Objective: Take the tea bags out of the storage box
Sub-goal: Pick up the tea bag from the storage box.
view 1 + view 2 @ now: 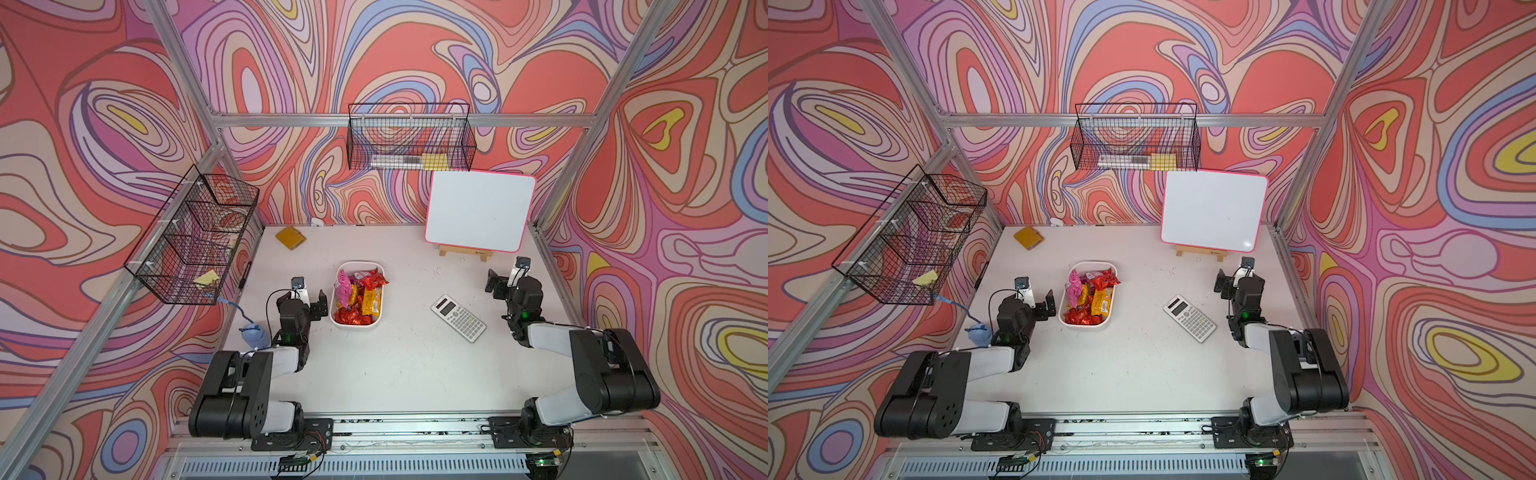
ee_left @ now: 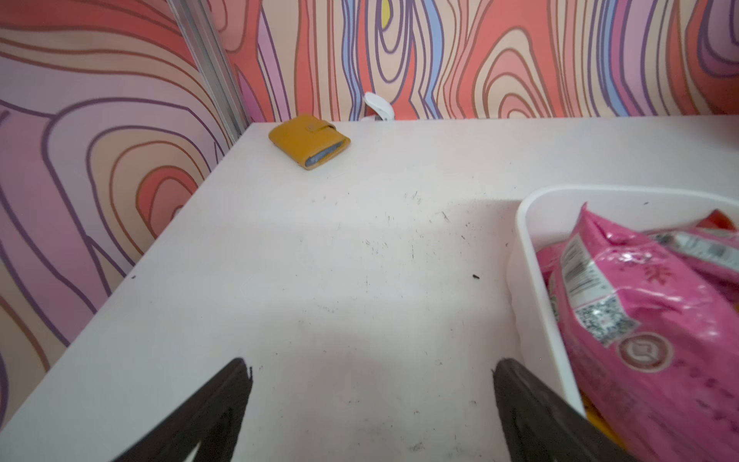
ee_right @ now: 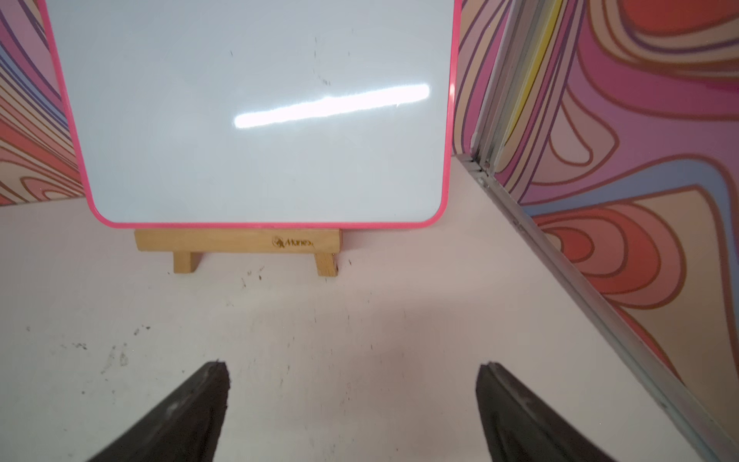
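The white storage box (image 1: 360, 263) (image 1: 1094, 263) sits on the table left of centre, heaped with several tea bags (image 1: 359, 297) (image 1: 1090, 297): red, orange-yellow and pink foil sachets. My left gripper (image 1: 304, 300) (image 1: 1034, 301) stands open just left of the box, low over the table, nothing between its fingers. In the left wrist view the gripper (image 2: 372, 368) is over bare table, with the box rim (image 2: 532, 240) and a pink tea bag (image 2: 640, 312) beside one finger. My right gripper (image 1: 509, 282) (image 3: 354, 372) is open and empty at the far right, facing the whiteboard.
A calculator (image 1: 458, 318) lies right of the box. A pink-framed whiteboard (image 1: 480, 216) on a wooden easel stands at the back right. A mustard-yellow wallet (image 1: 291, 238) lies at the back left, a blue cloth bundle (image 1: 253, 334) by the left arm. Wire baskets (image 1: 195, 237) (image 1: 409, 139) hang on the walls.
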{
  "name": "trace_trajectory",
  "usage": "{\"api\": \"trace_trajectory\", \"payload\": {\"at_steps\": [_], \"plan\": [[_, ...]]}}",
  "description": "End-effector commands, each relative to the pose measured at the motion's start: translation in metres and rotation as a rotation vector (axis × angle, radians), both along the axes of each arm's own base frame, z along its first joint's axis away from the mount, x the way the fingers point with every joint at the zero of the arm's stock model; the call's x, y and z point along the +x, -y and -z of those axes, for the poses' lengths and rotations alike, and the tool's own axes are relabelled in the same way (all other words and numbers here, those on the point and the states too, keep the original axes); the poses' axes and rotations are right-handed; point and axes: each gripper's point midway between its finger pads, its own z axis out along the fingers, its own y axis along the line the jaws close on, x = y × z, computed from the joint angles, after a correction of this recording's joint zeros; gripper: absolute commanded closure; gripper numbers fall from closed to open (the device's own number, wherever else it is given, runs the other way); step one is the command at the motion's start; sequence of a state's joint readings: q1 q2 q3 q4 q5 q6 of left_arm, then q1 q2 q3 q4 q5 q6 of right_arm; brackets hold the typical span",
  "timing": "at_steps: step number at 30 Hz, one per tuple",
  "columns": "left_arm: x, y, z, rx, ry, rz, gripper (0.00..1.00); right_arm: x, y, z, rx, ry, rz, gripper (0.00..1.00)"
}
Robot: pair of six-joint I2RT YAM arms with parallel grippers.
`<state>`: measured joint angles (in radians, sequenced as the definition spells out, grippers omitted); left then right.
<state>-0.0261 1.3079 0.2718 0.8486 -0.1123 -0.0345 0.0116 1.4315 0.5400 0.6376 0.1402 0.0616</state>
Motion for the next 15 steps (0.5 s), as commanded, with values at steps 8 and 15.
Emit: {"api": "trace_trajectory", "payload": {"at_steps": [8,15], "plan": [[-0.047,-0.012,-0.063,-0.154,0.029,-0.106,0.01,-0.004,-0.025,-0.061,0.235,-0.120,-0.086,0.02],[-0.076,0.018,-0.063,-0.460,-0.159,-0.055,0.01,0.002,-0.069,-0.049,0.475,-0.363,-0.233,0.11]]}}
